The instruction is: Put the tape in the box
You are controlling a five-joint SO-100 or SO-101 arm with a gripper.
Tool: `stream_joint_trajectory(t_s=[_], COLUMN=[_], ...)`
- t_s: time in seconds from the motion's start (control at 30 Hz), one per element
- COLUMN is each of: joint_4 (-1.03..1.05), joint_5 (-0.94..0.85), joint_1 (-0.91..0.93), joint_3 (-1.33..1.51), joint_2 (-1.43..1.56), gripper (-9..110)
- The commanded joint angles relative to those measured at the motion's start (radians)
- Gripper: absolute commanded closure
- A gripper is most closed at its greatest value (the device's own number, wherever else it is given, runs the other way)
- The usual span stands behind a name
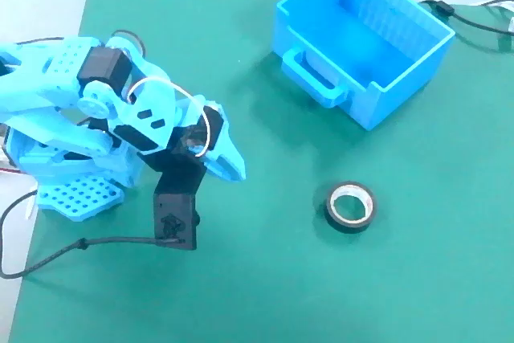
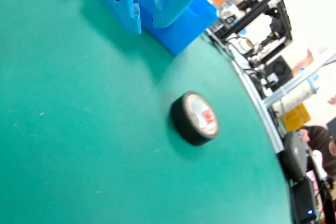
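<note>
At the left of the green mat (image 1: pixel 265 295) in the fixed view, the light-blue arm (image 1: pixel 88 110) sits folded low over its perforated base (image 1: pixel 72 197), and its pincer (image 1: pixel 227 158) points right toward the middle of the mat. In the wrist view the pincer (image 2: pixel 146 17) enters from the top edge as 2 light-blue fingers (image 2: pixel 118 1) with a clear gap between them; it is released and grasps nothing. Nothing lies between the jaws, only bare mat (image 2: pixel 68 129) below them.

A black camera block (image 1: pixel 175 218) hangs from the wrist, near the front of the arm, with a dark cable (image 1: pixel 72 248) trailing off to the left.

The tape (image 1: pixel 351 206) lies flat on the mat, well to the right of the pincer and apart from it, its whitish core ring facing up. In the wrist view the tape (image 2: pixel 194 118) shows as a black roll with a pale face bearing a red mark, resting below and to the right of the fingertips.

The box (image 1: pixel 361 38) stands at the far right of the mat, open side up, empty as far as can be seen, with ribbed inner walls and its loop handle (image 1: pixel 313 78) on the side facing the arm. The tape is near of the box and clearly apart from it. In the wrist view the box (image 2: pixel 181 30) appears just behind the fingers.

Beyond the mat's right edge in the wrist view stands dark equipment (image 2: pixel 257 19), blurred.
</note>
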Motion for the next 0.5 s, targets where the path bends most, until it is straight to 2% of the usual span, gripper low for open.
stream_joint_trajectory(t_s=[0.0, 0.17, 0.47], joint_4=[0.005, 0.035, 0.241], joint_5=[-0.017, -0.017, -0.018], joint_1=[0.02, 0.061, 0.12], joint_3=[-0.187, -0.42, -0.868], joint_2=[-0.106, -0.362, -0.785], gripper=[101, 101, 101])
